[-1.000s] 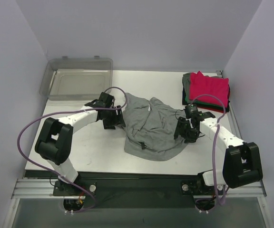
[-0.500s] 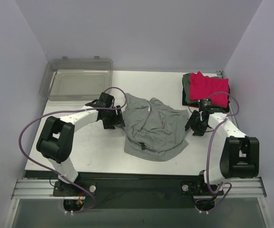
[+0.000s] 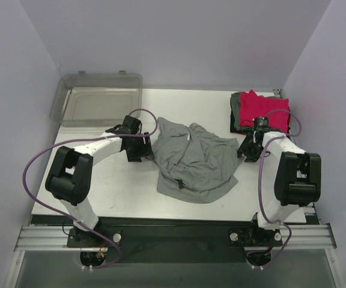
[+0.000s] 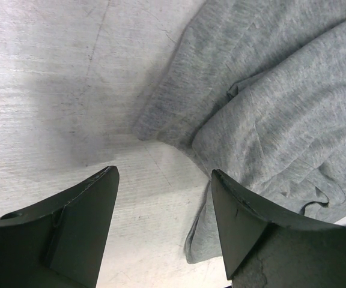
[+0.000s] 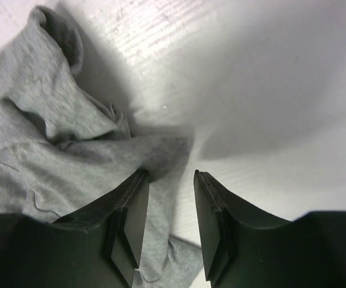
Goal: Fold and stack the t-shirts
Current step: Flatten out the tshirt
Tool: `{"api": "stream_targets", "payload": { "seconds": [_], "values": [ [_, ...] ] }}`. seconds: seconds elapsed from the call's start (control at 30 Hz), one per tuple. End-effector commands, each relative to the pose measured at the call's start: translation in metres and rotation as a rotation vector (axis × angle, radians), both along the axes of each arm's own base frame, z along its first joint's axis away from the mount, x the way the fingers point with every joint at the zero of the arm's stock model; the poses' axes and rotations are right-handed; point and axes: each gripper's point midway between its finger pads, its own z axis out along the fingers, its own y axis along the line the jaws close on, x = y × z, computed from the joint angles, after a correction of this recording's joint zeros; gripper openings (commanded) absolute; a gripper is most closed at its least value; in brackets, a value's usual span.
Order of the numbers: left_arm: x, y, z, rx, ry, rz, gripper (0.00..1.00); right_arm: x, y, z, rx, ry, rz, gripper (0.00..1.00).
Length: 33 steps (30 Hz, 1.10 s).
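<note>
From above, you see the grey shirt (image 3: 196, 167) lying crumpled and unfolded at the middle of the surface (image 3: 119, 186), with one arm at each side of it. The folded stack (image 3: 263, 111) sits in the far right corner, close to the loose shirt. A pink-red shirt is on top, and green, grey and dark edges show beneath it. The clear bin (image 3: 98, 99) stands at the far left corner.

That high view does not let you judge the fingers; the wrist cameras do. On the left wrist, the left pincer (image 4: 162, 174) is wide apart and holds nothing. Bare surface lies between its tips. The shirt's rumpled edge lies just ahead of them, and more cloth runs down beside the right-hand finger. You cannot tell whether that finger touches the cloth.

On the right wrist, the right pincer (image 5: 170, 175) stands slightly apart with a narrow gap and is not clamped on anything. A fold of the shirt's edge reaches to the mouth of that gap, and cloth passes under one finger. The other finger hangs over bare surface. Neither wrist view shows the stack or the bin.
</note>
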Motion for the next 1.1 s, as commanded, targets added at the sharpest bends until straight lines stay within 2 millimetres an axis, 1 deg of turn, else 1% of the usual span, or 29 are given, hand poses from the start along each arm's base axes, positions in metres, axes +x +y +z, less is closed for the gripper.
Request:
{"api": "stream_targets", "payload": {
  "seconds": [0.0, 0.07, 0.1, 0.2, 0.33, 0.4, 0.43, 0.47, 0.5, 0.53, 0.57, 0.6, 0.63, 0.77, 0.83, 0.9, 0.93, 0.97, 1.03, 1.07],
  "values": [
    [0.014, 0.002, 0.024, -0.008, -0.069, 0.001, 0.74, 0.017, -0.008, 0.002, -0.027, -0.015, -0.001, 0.36],
    [0.015, 0.002, 0.025, -0.005, -0.071, -0.004, 0.74, 0.019, -0.007, -0.001, -0.022, -0.01, 0.006, 0.33],
    [0.015, 0.002, 0.025, -0.003, -0.072, -0.005, 0.73, 0.018, -0.006, -0.005, -0.023, 0.004, 0.007, 0.32],
    [0.016, 0.003, 0.025, 0.001, -0.072, -0.003, 0.73, 0.015, -0.01, -0.009, -0.042, 0.018, 0.003, 0.3],
    [0.019, 0.003, 0.025, 0.007, -0.077, -0.005, 0.74, 0.006, -0.011, -0.015, -0.052, 0.051, 0.011, 0.29],
    [0.022, 0.005, 0.026, 0.022, -0.09, -0.007, 0.74, 0.001, -0.012, -0.017, -0.054, 0.071, 0.009, 0.26],
    [0.023, 0.005, 0.025, 0.03, -0.09, -0.01, 0.74, -0.001, -0.012, -0.018, -0.055, 0.076, 0.004, 0.23],
    [0.025, 0.005, 0.023, 0.037, -0.091, -0.013, 0.73, -0.004, -0.012, -0.02, -0.056, 0.085, 0.005, 0.15],
    [0.029, 0.005, 0.024, 0.044, -0.1, -0.012, 0.73, -0.005, -0.012, -0.02, -0.057, 0.09, 0.01, 0.1],
    [0.032, 0.004, 0.019, 0.05, -0.095, -0.014, 0.73, -0.007, -0.012, -0.02, -0.06, 0.098, 0.011, 0.06],
    [0.033, 0.003, 0.017, 0.055, -0.093, -0.022, 0.72, -0.008, -0.013, -0.018, -0.063, 0.103, 0.011, 0.0],
    [0.038, 0.001, 0.019, 0.055, -0.1, -0.026, 0.72, -0.008, -0.014, -0.013, -0.065, 0.094, 0.008, 0.0],
    [0.039, 0.0, 0.013, 0.063, -0.087, -0.03, 0.71, -0.011, -0.015, -0.01, -0.067, 0.1, 0.007, 0.0],
    [0.049, -0.006, 0.009, 0.076, -0.098, -0.042, 0.66, -0.014, -0.016, 0.01, -0.06, 0.063, -0.007, 0.0],
    [0.048, -0.009, 0.004, 0.094, -0.075, -0.05, 0.65, -0.016, -0.015, 0.014, -0.053, 0.059, -0.013, 0.0],
    [0.046, -0.005, 0.0, 0.144, -0.061, -0.043, 0.61, -0.015, -0.014, 0.021, -0.047, 0.046, -0.014, 0.0],
    [0.041, -0.005, -0.002, 0.154, -0.042, -0.05, 0.61, -0.014, -0.014, 0.023, -0.047, 0.039, -0.016, 0.0],
    [0.041, 0.001, -0.003, 0.19, -0.05, -0.036, 0.59, -0.013, -0.014, 0.026, -0.046, 0.031, -0.015, 0.0],
    [0.04, 0.001, -0.005, 0.191, -0.055, -0.038, 0.57, -0.011, -0.014, 0.032, -0.044, 0.022, -0.016, 0.0],
    [0.036, -0.001, -0.008, 0.178, -0.045, -0.046, 0.52, -0.01, -0.014, 0.036, -0.042, 0.009, -0.017, 0.0]
  ]
}}
